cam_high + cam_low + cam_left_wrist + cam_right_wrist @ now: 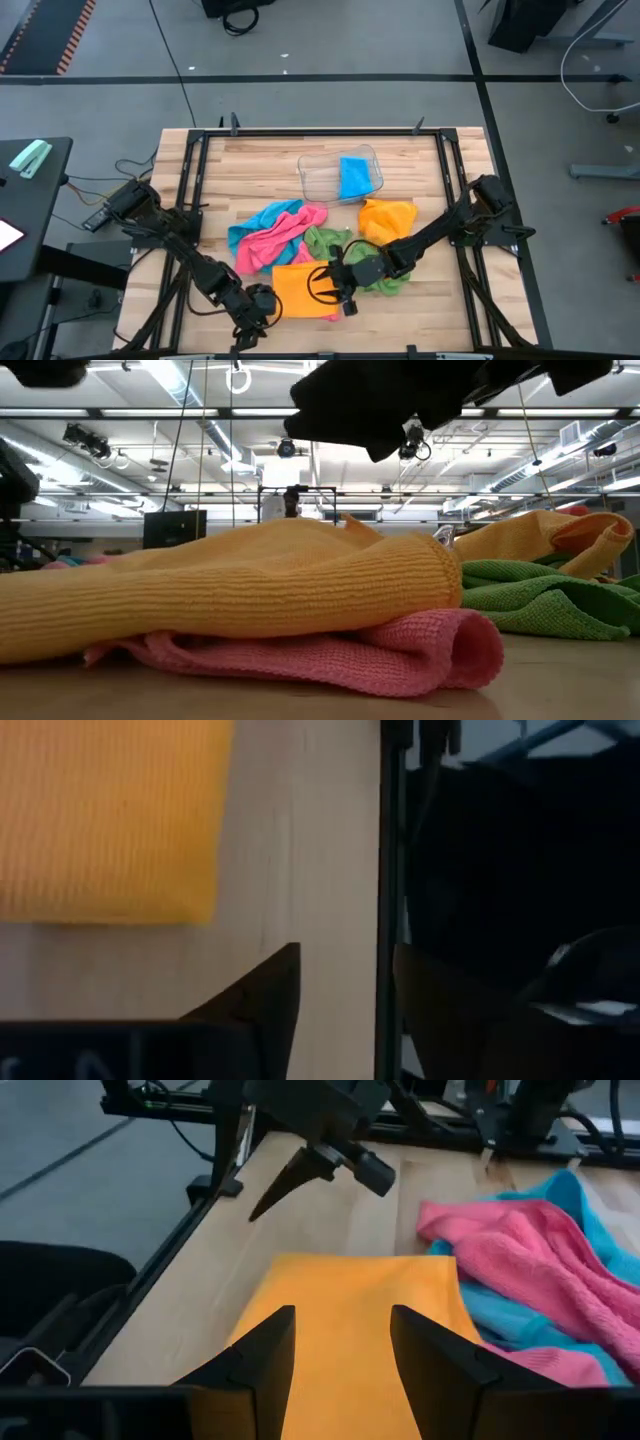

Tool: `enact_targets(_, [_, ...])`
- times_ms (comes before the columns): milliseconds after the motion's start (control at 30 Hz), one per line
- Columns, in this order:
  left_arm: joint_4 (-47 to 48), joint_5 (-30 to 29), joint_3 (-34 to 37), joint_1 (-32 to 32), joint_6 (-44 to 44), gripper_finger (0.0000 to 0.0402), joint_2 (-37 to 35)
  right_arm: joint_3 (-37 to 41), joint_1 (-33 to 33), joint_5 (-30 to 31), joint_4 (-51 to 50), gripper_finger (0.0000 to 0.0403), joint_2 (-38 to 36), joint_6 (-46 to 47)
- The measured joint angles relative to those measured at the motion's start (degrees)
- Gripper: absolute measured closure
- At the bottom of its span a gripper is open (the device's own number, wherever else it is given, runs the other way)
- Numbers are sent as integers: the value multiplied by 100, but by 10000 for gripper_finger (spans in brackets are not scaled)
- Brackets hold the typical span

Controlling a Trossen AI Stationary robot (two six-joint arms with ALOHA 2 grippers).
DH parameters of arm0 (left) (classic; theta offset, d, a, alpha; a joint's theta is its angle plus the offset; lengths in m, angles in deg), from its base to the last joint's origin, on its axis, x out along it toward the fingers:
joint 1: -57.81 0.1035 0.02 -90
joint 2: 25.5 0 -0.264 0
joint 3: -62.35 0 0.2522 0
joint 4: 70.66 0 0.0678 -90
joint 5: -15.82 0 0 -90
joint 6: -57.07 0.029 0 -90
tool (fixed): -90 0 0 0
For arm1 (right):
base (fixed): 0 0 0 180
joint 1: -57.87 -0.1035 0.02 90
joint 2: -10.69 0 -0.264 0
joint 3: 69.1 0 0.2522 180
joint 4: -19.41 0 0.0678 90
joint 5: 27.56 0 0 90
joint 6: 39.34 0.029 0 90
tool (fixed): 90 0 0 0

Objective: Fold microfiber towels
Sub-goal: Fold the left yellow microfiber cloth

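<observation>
1. One blue towel (353, 177) lay in the clear tray (318, 180) at the far side of the counter (440, 300), apparently finished and put away; whether it was neatly folded could not be told.
2. One orange towel (303, 290) lay flat as a tidy rectangle near the counter's front edge, its far edge over a pink towel (283, 243). It looked folded at least once, though not yet moved to the tray.
3. At least five more towels sat in a loose heap partly under the folded one and between it and the tray: the pink one, another pink one tangled with a second blue one (256, 227), a green one (330, 243) and a second orange one (388, 219). All were crumpled and judged still to be done.
4. The left gripper (256, 313) was at the front edge just beside the orange rectangle's near-left corner. Its jaws stood apart with bare wood between them, holding nothing.
5. The right gripper (346, 288) hung over the rectangle's right edge, beside the green towel. Its jaws were parted above the cloth, gripping nothing.
6. By this count the job seemed under halfway: one towel stowed, one folded, at least five left in the heap.
</observation>
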Motion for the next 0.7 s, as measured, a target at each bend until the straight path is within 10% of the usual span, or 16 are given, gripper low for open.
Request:
enact_targets(267, [387,-2788,-289,5,1217,235,85,0,-58,571,754,228,493,8])
enact_targets(700, [760,-2377,-258,112,1095,244,553,9,-58,702,-448,228,812,178])
